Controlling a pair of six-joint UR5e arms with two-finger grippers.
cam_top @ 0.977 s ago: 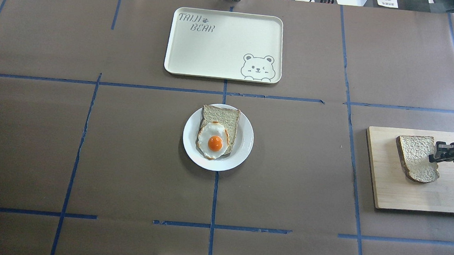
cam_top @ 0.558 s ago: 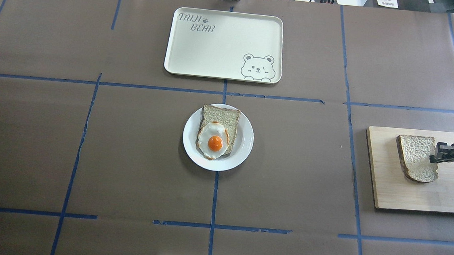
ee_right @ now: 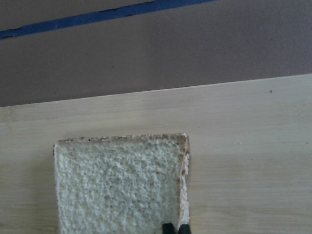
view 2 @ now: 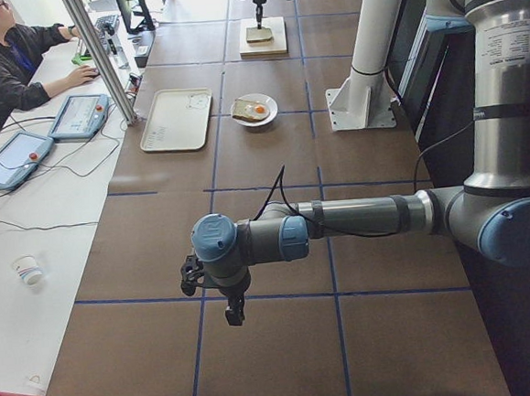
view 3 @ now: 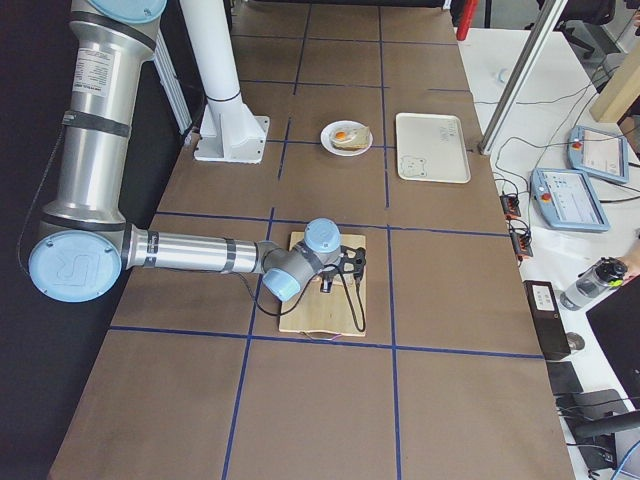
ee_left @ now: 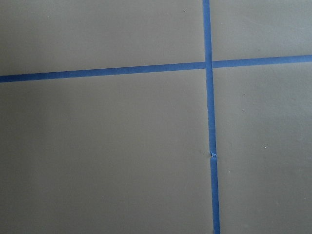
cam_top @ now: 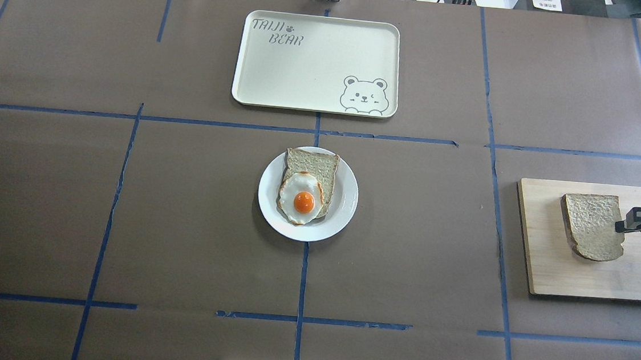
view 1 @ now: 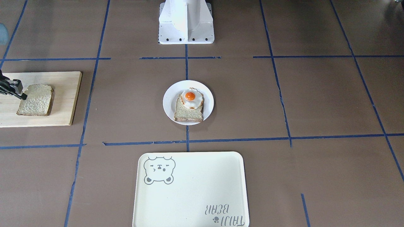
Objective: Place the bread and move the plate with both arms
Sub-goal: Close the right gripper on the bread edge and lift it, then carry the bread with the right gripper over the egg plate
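The bare bread (cam_top: 591, 224) lies on a wooden board (cam_top: 633, 273) at the table's right end. It also shows in the front view (view 1: 35, 100) and the right wrist view (ee_right: 117, 185). My right gripper (cam_top: 620, 226) is at the bread's right edge, its fingertips (ee_right: 168, 228) pinched close together on the crust. The white plate (cam_top: 270, 199) sits mid-table and holds another slice with a fried egg (cam_top: 303, 196). My left gripper (view 2: 234, 315) hangs well above bare table far to the left. It shows only in the left side view, so I cannot tell whether it is open or shut.
A cream tray (cam_top: 306, 70) with a bear drawing lies beyond the plate. The white base block (view 1: 186, 22) stands at the robot's side of the table. Blue tape lines cross the brown table cover. An operator sits at the far side in the left side view.
My right gripper has risen slightly. The bread has barely shifted on the board.
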